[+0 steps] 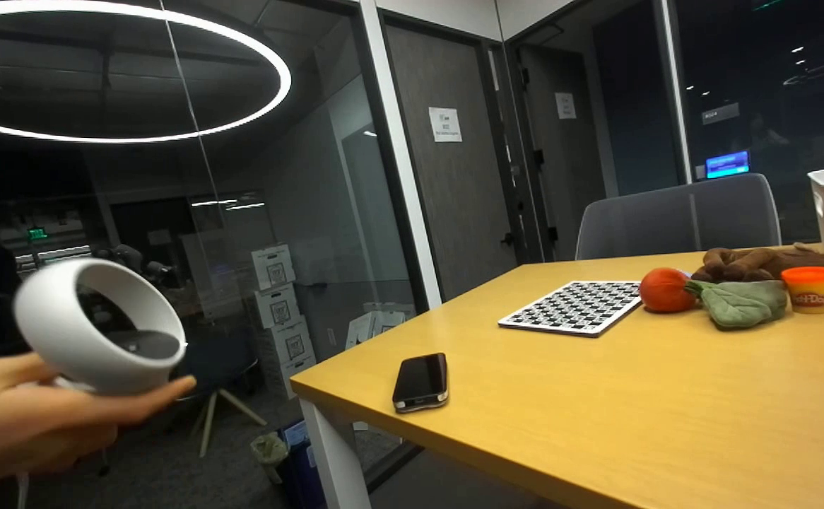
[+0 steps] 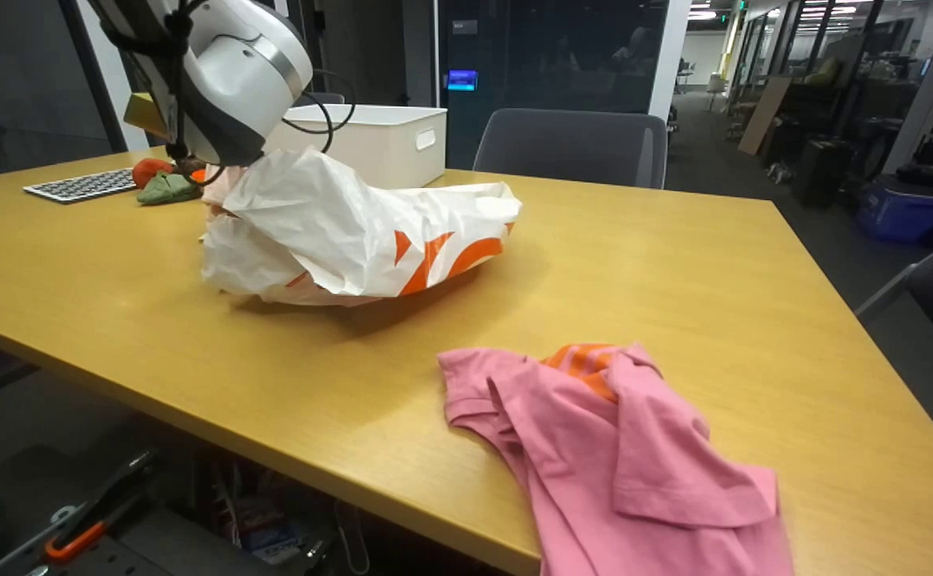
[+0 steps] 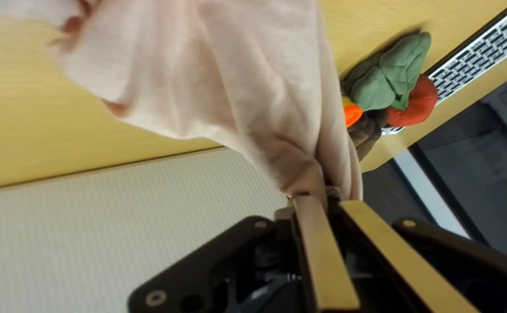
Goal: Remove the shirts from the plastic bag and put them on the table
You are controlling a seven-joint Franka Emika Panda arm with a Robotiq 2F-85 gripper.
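A peach shirt (image 3: 236,78) hangs from my gripper (image 3: 331,201) in the wrist view, its bunched end between the fingertips. The gripper is shut on it. A little of the peach shirt (image 2: 222,186) also shows beside the white plastic bag (image 2: 330,232) in an exterior view. The bag has orange print and lies crumpled on its side on the table (image 2: 698,264), below the arm. Whether part of the peach shirt is still inside the bag is hidden. A pink shirt (image 2: 594,456) with an orange-striped patch lies on the table near the front edge. The fingers are hidden in both exterior views.
A white bin (image 2: 394,148) stands behind the bag, close to the gripper in the wrist view (image 3: 105,234). A checkered board (image 1: 571,307), orange plush (image 1: 666,290), green leaf plush (image 1: 740,304), Play-Doh cup (image 1: 810,290) and phone (image 1: 420,382) lie on the table. A hand holds a controller (image 1: 101,325).
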